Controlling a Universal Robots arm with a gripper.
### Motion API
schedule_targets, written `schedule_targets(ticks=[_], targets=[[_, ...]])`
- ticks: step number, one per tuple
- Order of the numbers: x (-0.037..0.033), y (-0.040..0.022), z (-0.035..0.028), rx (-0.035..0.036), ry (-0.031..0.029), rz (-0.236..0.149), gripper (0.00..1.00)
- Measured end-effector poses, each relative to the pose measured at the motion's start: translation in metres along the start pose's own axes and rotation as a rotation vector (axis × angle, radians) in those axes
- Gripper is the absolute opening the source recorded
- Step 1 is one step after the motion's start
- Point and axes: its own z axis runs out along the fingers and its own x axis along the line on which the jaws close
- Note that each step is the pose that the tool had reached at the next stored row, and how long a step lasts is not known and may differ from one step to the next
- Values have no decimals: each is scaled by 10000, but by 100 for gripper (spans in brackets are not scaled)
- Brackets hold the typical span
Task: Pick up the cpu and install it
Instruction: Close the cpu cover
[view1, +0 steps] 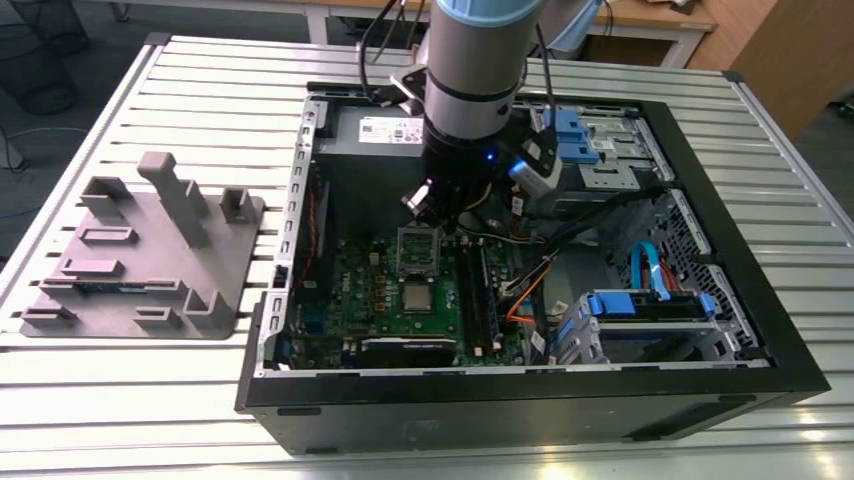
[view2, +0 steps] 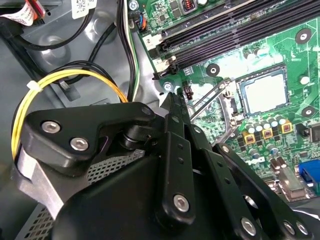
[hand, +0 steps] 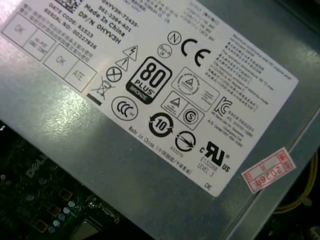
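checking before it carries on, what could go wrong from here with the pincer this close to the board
1. The cpu lies in its socket with the metal frame apparently swung open; a nudge could shift it.
2. The pincer hangs low over the motherboard; a small slip might hit the memory slots.
3. The yellow cable loops close to the pincer and could snag.
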Motion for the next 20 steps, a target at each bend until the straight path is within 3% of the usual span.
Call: schedule_targets(ticks=[8, 13, 20], targets=[[-1, -1, -47, 51, 57, -287, 11], [0, -3, -73, 120, 124, -467, 11], [0, -3, -75, 125, 131, -514, 11]])
